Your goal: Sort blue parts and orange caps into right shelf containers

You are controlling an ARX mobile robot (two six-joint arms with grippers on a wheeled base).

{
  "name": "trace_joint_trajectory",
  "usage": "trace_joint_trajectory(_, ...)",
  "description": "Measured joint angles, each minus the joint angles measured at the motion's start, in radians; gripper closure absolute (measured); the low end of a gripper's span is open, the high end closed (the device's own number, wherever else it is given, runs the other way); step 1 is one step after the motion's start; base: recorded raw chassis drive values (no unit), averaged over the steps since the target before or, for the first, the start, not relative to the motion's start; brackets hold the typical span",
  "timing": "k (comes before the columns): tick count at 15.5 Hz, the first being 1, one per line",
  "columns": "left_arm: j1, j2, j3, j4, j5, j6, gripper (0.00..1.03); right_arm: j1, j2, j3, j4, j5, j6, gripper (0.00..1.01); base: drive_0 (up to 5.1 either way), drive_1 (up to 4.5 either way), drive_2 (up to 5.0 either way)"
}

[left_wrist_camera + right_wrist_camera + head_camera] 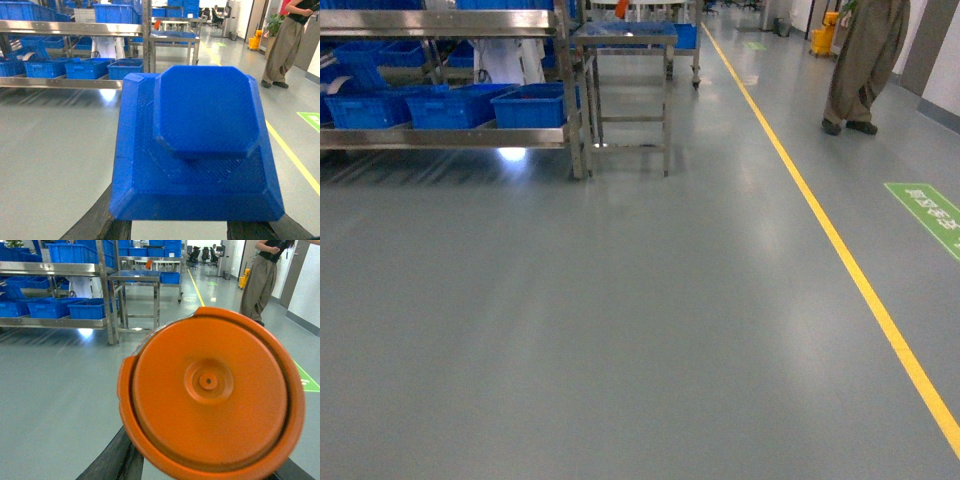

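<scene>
Left gripper (175,231): dark fingers (97,220) show at the bottom corners of its wrist view, clamped on the base of a blue part (197,150), a stepped block with chamfered corners; held flat face forward, likely so it rides steady in transit.
Right gripper (200,471): closed on the lower rim of an orange cap (210,395), round, with a centre boss; it fills most of that wrist view, both fingers (112,460) visible beneath.
Head view: neither arm nor load appears; mostly grey floor (600,330) with a yellow line (840,250) running away at the right.
Shelf rack (450,135): steel, far left; blue crates (455,105) sit in a row on its low shelf, the rightmost at the shelf's right end.
Steel table (625,90): just beside the rack's right post.
Person (865,65): standing beyond the yellow line, far right.
Judgement: both loads in hand and crates well apart from them, so this reads as the carrying leg; drop-off not yet begun.
</scene>
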Motion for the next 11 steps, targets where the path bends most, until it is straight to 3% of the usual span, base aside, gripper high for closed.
trace_joint_trajectory(11,0.000,0.000,0.000,-0.001,0.000,0.000,0.60,0.000,0.000,0.000,-0.001,0.000,0.000,0.61,0.1,4.24,-4.1)
